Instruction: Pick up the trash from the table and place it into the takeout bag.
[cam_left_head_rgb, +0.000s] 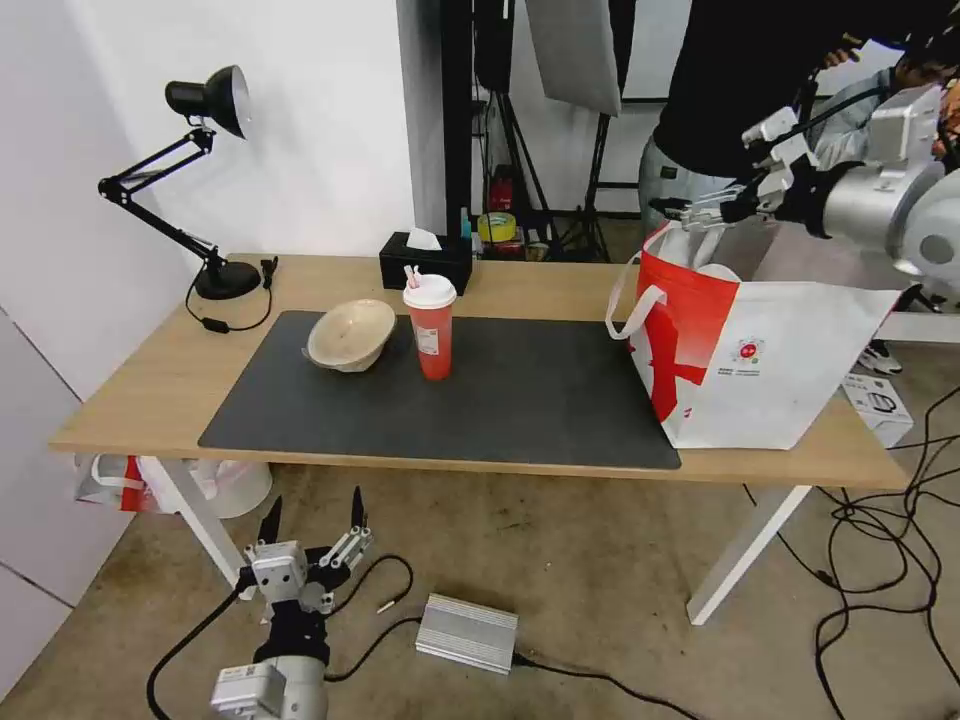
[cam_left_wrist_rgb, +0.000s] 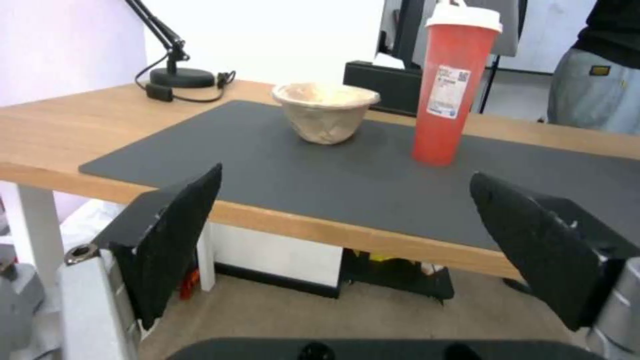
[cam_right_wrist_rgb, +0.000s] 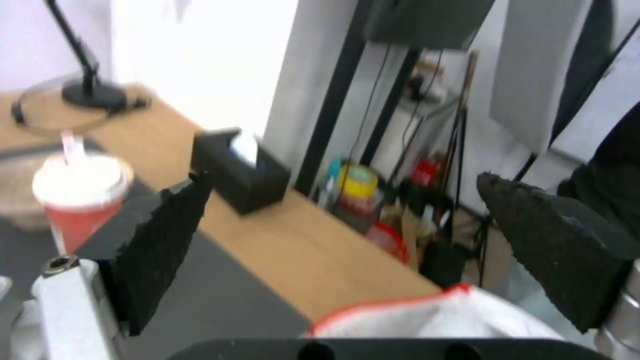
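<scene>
Nearest, the left hand (cam_left_head_rgb: 312, 520) hangs spread and empty below the desk (cam_left_head_rgb: 150, 390) edge. On the mat, paper bowl (cam_left_head_rgb: 350, 335) and red cup (cam_left_head_rgb: 431, 330) wait; that tall cup could tip if nudged. Farther off, the right hand (cam_left_head_rgb: 690, 212), spread, hovers over the takeout bag (cam_left_head_rgb: 760, 360).

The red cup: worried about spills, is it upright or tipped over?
Upright. The red cup stands on its base on the mat, white lid on top, straw sticking up.
</scene>
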